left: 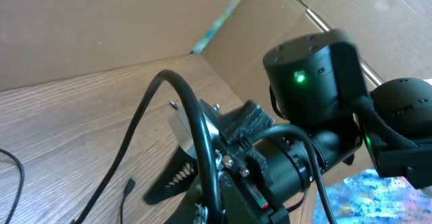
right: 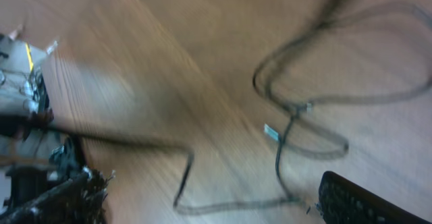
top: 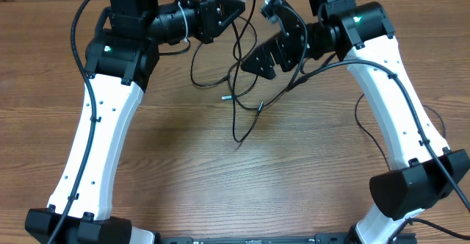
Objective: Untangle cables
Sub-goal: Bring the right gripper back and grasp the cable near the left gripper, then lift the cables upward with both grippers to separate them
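Several thin black cables (top: 220,67) lie in loose loops on the wooden table at the far middle, with small plug ends (top: 225,95) toward the front. My left gripper (top: 236,10) points right above them and looks shut on a cable (left: 196,123) that arches up from its jaws and down to the table. A plug end (left: 128,183) lies below it. My right gripper (top: 261,32) is open, tilted down-left, close to the left gripper, with a strand running between its fingers. The blurred right wrist view shows its spread fingers (right: 209,207) above a cable loop (right: 337,96) and a plug (right: 271,132).
A cardboard wall (left: 101,21) stands behind the table's far edge. The right arm's thicker black cable (top: 382,67) hangs along its white link. The two arm bases (top: 411,189) stand at the front corners.
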### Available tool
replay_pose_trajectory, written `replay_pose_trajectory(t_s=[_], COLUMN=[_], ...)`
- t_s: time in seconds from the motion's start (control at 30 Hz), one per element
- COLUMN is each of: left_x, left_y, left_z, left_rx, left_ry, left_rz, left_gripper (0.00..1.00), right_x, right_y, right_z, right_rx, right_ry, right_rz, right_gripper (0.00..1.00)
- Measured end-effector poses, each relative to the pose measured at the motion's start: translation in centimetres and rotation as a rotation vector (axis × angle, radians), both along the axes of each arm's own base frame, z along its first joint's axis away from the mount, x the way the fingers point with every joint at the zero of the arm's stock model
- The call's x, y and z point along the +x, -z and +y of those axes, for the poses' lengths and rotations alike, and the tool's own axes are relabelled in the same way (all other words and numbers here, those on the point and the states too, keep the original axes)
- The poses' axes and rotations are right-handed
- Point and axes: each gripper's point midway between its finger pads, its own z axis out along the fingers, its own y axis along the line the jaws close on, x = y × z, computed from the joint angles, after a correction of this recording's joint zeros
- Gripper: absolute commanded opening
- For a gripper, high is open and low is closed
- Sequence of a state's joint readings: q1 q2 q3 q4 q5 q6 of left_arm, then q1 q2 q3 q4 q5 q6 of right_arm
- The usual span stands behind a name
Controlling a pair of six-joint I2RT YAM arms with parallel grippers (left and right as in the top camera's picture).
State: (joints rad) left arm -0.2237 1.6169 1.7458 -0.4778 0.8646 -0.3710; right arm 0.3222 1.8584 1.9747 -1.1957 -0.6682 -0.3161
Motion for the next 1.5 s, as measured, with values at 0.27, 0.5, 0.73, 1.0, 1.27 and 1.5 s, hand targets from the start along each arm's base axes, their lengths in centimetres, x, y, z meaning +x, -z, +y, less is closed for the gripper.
replay_pose_trajectory(t_s=[0.27, 0.5, 0.73, 1.0, 1.27, 1.5], left_x=[0.5, 0.3, 0.1, 0.2, 0.8, 3.0], left_y=[-2.7, -5.9, -8.6, -11.0, -10.2, -2.1], left_z=[-0.5, -0.8, -0.8, 0.2, 1.3, 3.6], left_rx=[-0.08, -0.227, -0.357, -0.438, -0.412, -0.203], left_ry=[-0.004, 0.009, 0.009, 0.006, -0.02, -0.212], left_rz=[-0.054, -0.008, 0.05, 0.035, 0.039, 0.22], left_gripper=[0.04, 0.04, 0.04, 0.04, 0.39, 0.63], right_x=[3.2, 5.9, 7.7, 8.2, 8.4, 8.8], right_y=[-3.0, -5.2, -7.0, -6.8, -5.9, -3.1], right_z=[1.5, 1.8, 1.7, 1.3, 0.7, -2.1], right_rx=[0.109, 0.141, 0.172, 0.16, 0.118, -0.038], right_ry=[0.047, 0.089, 0.149, 0.199, 0.236, 0.357], right_rz=[-0.135, -0.285, -0.36, -0.347, -0.326, -0.273], right_gripper=[1.0, 0.93, 0.38, 0.04, 0.04, 0.04])
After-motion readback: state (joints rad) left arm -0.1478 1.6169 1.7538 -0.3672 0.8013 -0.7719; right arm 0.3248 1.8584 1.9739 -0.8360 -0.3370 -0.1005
